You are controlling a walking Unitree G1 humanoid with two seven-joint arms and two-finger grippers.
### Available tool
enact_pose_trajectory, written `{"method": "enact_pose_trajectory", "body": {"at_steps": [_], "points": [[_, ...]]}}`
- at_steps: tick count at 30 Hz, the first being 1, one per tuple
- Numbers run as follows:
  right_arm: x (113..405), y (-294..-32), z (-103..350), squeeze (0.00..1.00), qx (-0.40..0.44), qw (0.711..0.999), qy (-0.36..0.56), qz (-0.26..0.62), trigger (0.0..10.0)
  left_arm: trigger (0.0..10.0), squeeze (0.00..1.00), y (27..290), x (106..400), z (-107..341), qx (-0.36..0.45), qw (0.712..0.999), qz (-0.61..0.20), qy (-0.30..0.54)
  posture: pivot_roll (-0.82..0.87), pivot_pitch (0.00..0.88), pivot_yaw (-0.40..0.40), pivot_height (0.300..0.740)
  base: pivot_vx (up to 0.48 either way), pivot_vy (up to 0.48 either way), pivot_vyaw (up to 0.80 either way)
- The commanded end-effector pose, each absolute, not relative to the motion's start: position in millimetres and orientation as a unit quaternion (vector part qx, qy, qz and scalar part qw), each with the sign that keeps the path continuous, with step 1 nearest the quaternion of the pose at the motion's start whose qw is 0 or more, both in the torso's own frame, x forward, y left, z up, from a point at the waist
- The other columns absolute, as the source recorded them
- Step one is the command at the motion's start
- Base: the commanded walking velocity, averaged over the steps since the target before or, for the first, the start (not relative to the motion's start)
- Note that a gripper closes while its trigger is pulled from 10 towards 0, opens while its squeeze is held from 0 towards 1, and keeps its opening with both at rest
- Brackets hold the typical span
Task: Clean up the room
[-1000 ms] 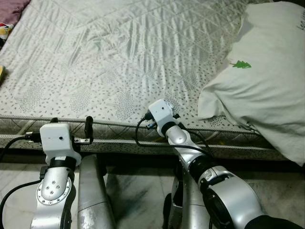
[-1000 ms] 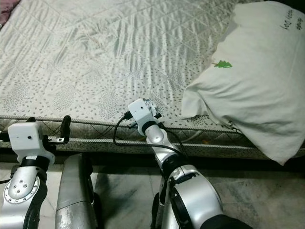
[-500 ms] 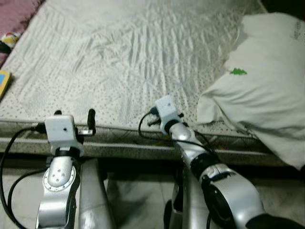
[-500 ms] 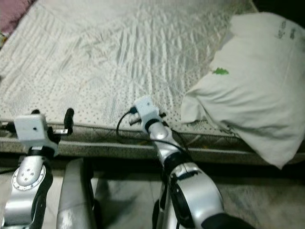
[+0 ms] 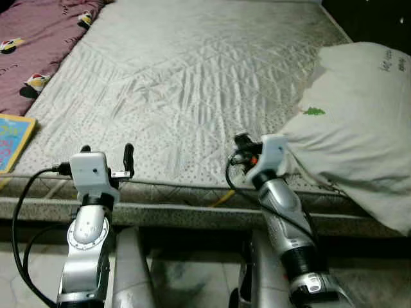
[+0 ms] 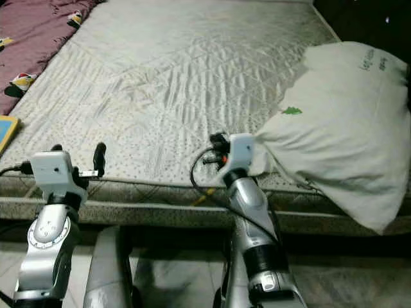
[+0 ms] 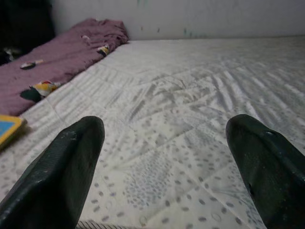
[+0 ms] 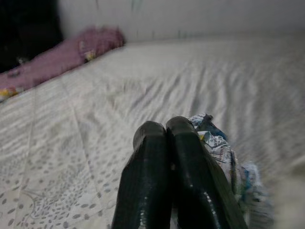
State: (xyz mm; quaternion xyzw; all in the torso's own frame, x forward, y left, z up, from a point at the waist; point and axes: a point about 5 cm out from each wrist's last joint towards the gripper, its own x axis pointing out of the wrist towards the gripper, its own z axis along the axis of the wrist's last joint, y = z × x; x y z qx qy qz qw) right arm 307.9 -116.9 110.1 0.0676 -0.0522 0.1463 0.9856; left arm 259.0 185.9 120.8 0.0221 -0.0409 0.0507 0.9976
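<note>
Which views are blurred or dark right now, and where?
Right wrist view: soft on the bed behind, the fingers and the crumpled wrapper by their tips fairly sharp. Left wrist view: sharp on the mattress, with a dark corner beyond the purple blanket. Eye views: fairly crisp, black beyond the pillow.

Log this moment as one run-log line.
left gripper: open, at mattress edge | right gripper: shut on crumpled wrapper, beside pillow | book and purple blanket at far left
</note>
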Motion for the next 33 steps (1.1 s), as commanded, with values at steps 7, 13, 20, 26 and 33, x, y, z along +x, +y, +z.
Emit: {"method": "enact_pose_trajectory", "body": {"at_steps": [7, 13, 20, 26, 33], "points": [[279, -121, 111, 0.0, 0.054, 0.989, -0.052, 0.131, 2.7, 10.0, 0.0, 185, 246, 96, -0.003, 0.999, 0.04, 0.009, 0.04, 0.0, 0.016, 0.502, 0.0, 0.0, 0.0], [272, -122, 116, 0.0, 0.045, 0.99, -0.052, 0.126, 10.0, 10.0, 0.0, 179, 253, 103, -0.004, 1.0, 0.024, -0.011, 0.05, 0.0, 0.013, 0.502, 0.0, 0.0, 0.0], [272, -117, 123, 0.0, 0.049, 0.989, -0.052, 0.13, 10.0, 10.0, 0.0, 184, 254, 105, -0.007, 0.999, 0.031, -0.013, 0.05, 0.0, 0.013, 0.541, 0.0, 0.0, 0.0], [275, -118, 125, 0.0, 0.054, 0.99, -0.048, 0.123, 10.0, 10.0, 0.0, 181, 251, 103, -0.022, 0.999, 0.029, -0.005, 0.05, 0.0, 0.008, 0.571, 0.0, 0.0, 0.0], [277, -120, 128, 0.0, 0.052, 0.991, -0.048, 0.117, 10.0, 10.0, 0.0, 180, 252, 103, -0.019, 0.999, 0.029, -0.007, 0.05, 0.0, 0.005, 0.605, 0.0, 0.0, 0.0]]}}
